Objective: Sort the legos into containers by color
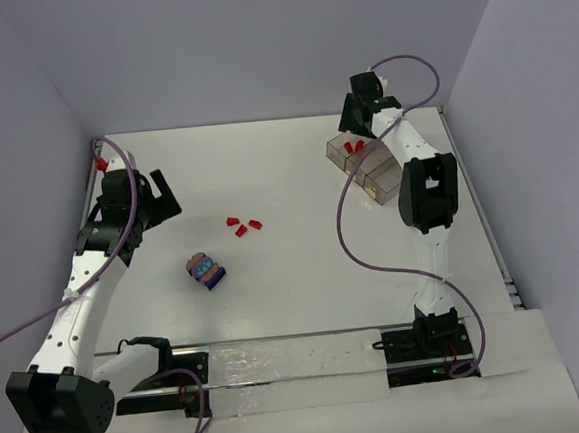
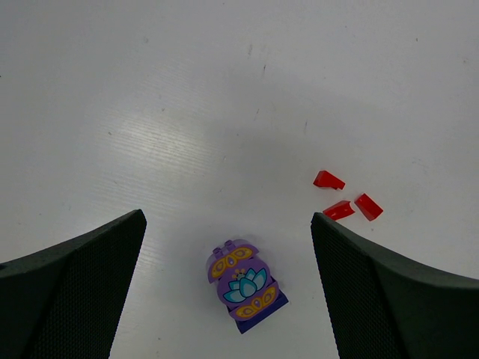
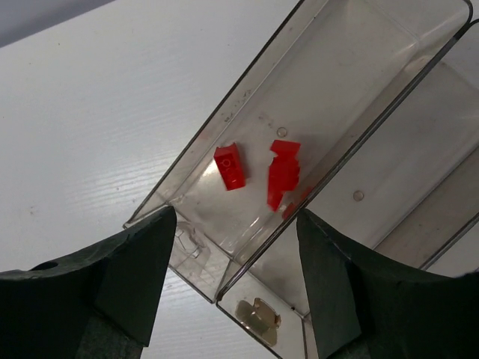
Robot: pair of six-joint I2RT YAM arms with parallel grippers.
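Red small plastic bricks [image 3: 230, 166], two, in end compartment of clear smoky plastic three-compartment tray [image 3: 352, 82], below right gripper [image 3: 236, 247], jaws spread, holding nothing | left gripper [image 2: 227, 217] jaws spread wide, empty; purple printed brick clump [image 2: 243, 288] on table between them; three loose red bricks [image 2: 339, 210] close beside one jaw

Top view: fixed, high behind arm bases, looking down and forward across whole worktop [image 1: 307, 305]. Far off, both arms in shot.

Left wrist view: rides left hand [image 2: 227, 221], aimed down at worktop from some height, hand framing bottom corners. Shares purple brick [image 2: 245, 284] and loose red bricks [image 2: 348, 200] with top view.

Right wrist view: on right hand [image 3: 236, 217], very close above tray [image 3: 217, 116], frame tilted. Shares tray's end compartment and red bricks inside [image 3: 284, 172] with top view.
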